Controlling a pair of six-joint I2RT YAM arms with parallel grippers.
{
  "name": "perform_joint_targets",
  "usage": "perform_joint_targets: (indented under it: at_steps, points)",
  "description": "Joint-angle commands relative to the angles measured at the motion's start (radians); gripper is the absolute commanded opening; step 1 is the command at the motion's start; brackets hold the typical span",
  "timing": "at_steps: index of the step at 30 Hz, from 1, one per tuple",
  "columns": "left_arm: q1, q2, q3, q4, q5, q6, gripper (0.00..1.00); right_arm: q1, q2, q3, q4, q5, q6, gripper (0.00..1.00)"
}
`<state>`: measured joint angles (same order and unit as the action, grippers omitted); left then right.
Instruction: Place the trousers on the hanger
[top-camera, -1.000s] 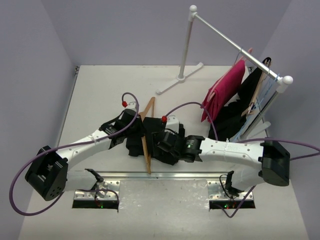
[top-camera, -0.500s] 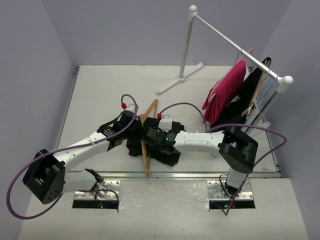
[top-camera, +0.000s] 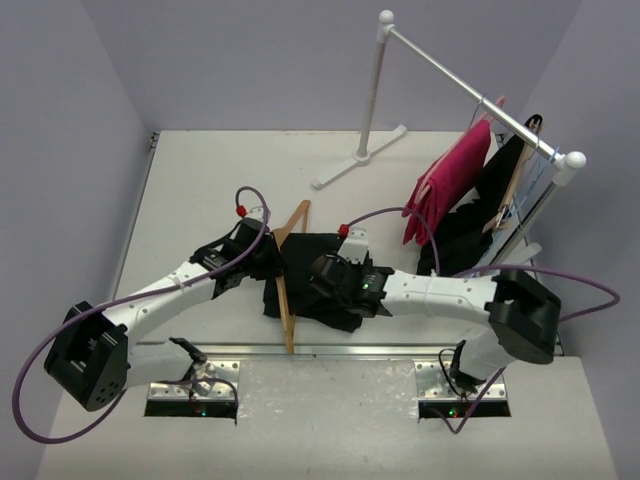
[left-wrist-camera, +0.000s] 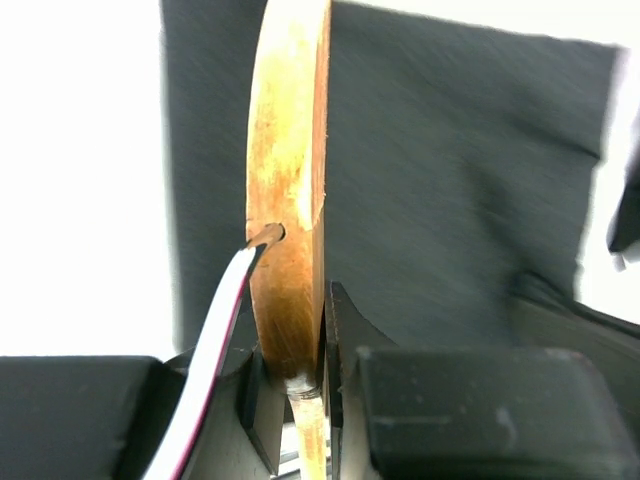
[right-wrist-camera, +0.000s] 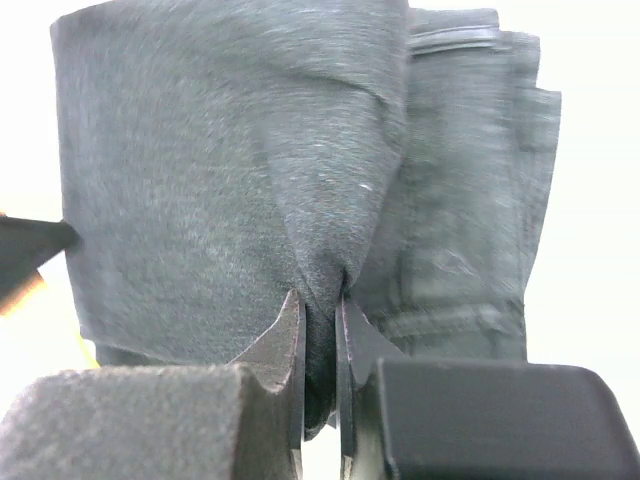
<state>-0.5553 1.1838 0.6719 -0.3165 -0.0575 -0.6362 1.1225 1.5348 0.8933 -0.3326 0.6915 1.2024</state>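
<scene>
Mid-table: one pair of plain black matte trousers (top-camera: 312, 258), folded, against one tan wooden hanger (top-camera: 287, 310)
Left gripper (left-wrist-camera: 297, 375) clamped on hanger; right gripper (right-wrist-camera: 320, 330) pinching a trousers fold

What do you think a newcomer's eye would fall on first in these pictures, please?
Most likely the middle of the white table, where the left gripper clamps the wooden hanger edge-on. The right gripper pinches a fold of the black trousers, which spread on both sides of the hanger. After that, the magenta garment on the clothes rail at the far right stands out.
</scene>
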Motion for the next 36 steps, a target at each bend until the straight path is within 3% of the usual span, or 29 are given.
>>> perform_joint_targets:
  at_steps: [1,7,10,15,26,31,36]
  points:
    - [0.056,0.022,0.079,-0.064,-0.044,0.081,0.00,-0.001,-0.186,-0.097,-0.051,0.088,-0.036,0.00]
    - [0.084,0.048,0.031,-0.004,0.033,0.050,0.00,-0.002,-0.400,-0.234,-0.055,0.103,-0.089,0.00]
    - [0.084,0.049,-0.021,0.049,0.060,0.034,0.00,-0.021,-0.421,-0.273,-0.059,0.109,-0.151,0.00]
    - [0.084,0.038,-0.107,0.092,0.069,0.003,0.00,-0.107,-0.298,-0.299,-0.066,0.073,-0.230,0.00]
    - [0.087,0.071,-0.171,0.140,0.021,0.014,0.00,-0.146,-0.012,-0.335,-0.126,0.017,-0.102,0.01]
    - [0.087,0.067,-0.206,0.175,0.030,0.009,0.00,-0.101,-0.076,-0.254,-0.184,-0.059,-0.198,0.38]
    - [0.086,0.065,-0.223,0.208,0.051,0.007,0.00,0.007,-0.232,-0.102,-0.360,-0.002,-0.224,0.45]
